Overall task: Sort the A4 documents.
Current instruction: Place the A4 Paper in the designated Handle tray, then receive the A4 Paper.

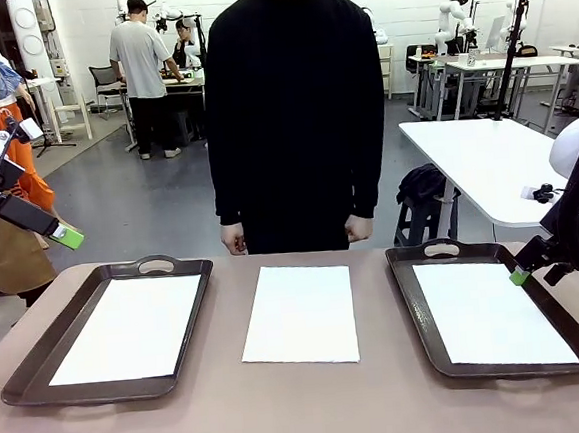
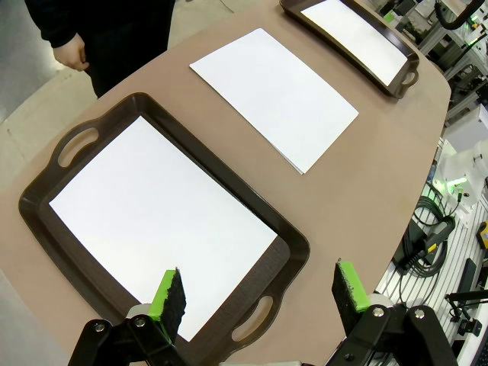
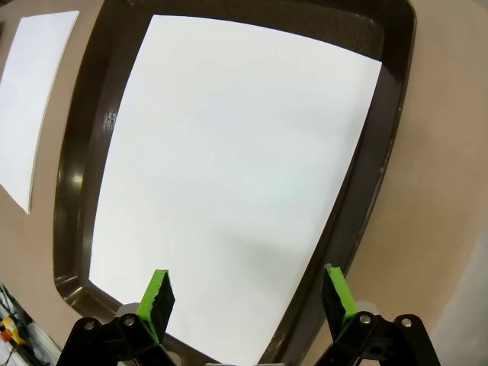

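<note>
The desk (image 1: 305, 416) carries two dark brown trays and three A4 documents. The left tray (image 1: 21, 373) sits near the desk's left edge, and the left sheet (image 1: 128, 329) lies flat inside it, covering most of its floor. The right tray (image 1: 412, 307) sits near the right edge and holds the right sheet (image 1: 483, 312) in the same way. Between the trays, on the bare desk and touching neither, lies the middle sheet (image 1: 299, 314), with one short edge toward the far edge. There a person (image 1: 295, 116) in black stands with both hands down at the sides. The left gripper (image 2: 259, 293) hangs high, off the desk's left side, and its wrist camera looks down across the left tray. Its jaws stand wide apart with nothing between them. The right gripper (image 3: 248, 297) hovers over the right tray, by the rim on the side toward the desk's right edge and nearer the tray's far end. Its jaws are also spread wide and empty, with the green pads above the right sheet and the rim.
</note>
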Controlling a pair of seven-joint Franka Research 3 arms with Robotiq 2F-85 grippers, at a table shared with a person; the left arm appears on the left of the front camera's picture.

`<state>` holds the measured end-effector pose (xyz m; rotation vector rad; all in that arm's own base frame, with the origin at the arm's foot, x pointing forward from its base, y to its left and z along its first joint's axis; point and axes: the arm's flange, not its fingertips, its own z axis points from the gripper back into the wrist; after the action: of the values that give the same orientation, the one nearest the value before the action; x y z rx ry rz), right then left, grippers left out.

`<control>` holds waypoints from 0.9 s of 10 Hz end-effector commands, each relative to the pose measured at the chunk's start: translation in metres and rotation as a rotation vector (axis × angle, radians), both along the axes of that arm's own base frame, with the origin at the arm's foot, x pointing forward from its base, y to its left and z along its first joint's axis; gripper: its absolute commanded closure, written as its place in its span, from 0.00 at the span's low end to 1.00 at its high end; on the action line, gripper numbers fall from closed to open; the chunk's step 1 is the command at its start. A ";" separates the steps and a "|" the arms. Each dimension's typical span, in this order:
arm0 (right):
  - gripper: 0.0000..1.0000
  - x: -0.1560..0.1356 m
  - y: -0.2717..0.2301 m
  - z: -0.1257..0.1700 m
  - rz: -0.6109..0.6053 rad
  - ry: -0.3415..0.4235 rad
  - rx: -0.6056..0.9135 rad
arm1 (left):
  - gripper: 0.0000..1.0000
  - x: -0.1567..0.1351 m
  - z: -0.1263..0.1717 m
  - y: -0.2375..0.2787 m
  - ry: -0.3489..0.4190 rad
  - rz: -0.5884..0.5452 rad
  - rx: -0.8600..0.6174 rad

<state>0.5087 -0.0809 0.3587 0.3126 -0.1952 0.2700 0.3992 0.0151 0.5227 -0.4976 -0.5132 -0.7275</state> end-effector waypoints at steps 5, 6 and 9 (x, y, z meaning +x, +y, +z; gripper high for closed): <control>0.00 0.000 0.000 0.000 0.003 0.000 -0.001 | 0.00 0.000 0.000 0.001 -0.003 -0.006 -0.001; 0.00 0.000 0.000 0.000 0.003 0.000 -0.001 | 0.00 0.000 0.000 0.001 -0.003 -0.006 -0.001; 0.00 0.000 0.000 0.000 0.000 0.000 0.000 | 0.00 0.000 0.000 0.001 -0.003 -0.006 -0.001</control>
<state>0.5087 -0.0808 0.3587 0.3126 -0.1952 0.2701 0.3992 0.0151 0.5227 -0.4976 -0.5132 -0.7275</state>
